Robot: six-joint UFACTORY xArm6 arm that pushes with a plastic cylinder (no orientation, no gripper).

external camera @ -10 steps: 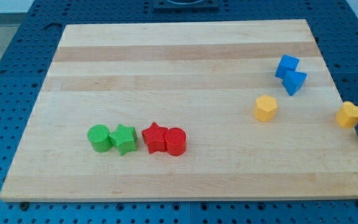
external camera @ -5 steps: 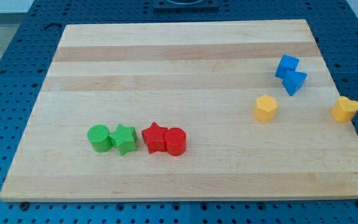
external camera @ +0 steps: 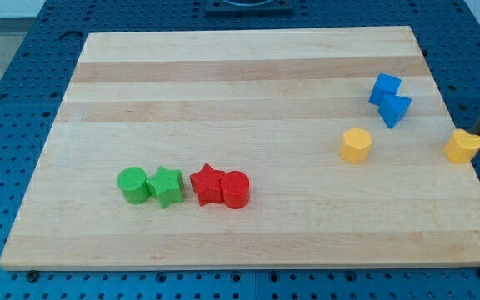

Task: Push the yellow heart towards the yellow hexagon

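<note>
**Heart nudged inward, rod slides along the right edge**

Pincer there is none on this arm, so nothing opens, closes or grips; the tool is a bare dark rod, and my tip sits at the table's right edge, just beside the yellow heart on its right and slightly above it. Whether they touch, I cannot tell.

Over the last second the heart has slid a little to the left and toward the top edge, away from the table's right edge and closer to the yellow hexagon. The rod, which was below and right of the heart, has moved up along the right edge — so it now stands on the heart's far side from the hexagon, a fair spot for a leftward push.

The heart and hexagon are at roughly the same distance from the bottom edge but well apart, with bare wood between them. The task looks only begun.

Above that lane, the blue cube and blue triangle touch each other. Near the bottom left corner, a green cylinder, green star, red star and red cylinder stand in a row — none have shifted.
</note>
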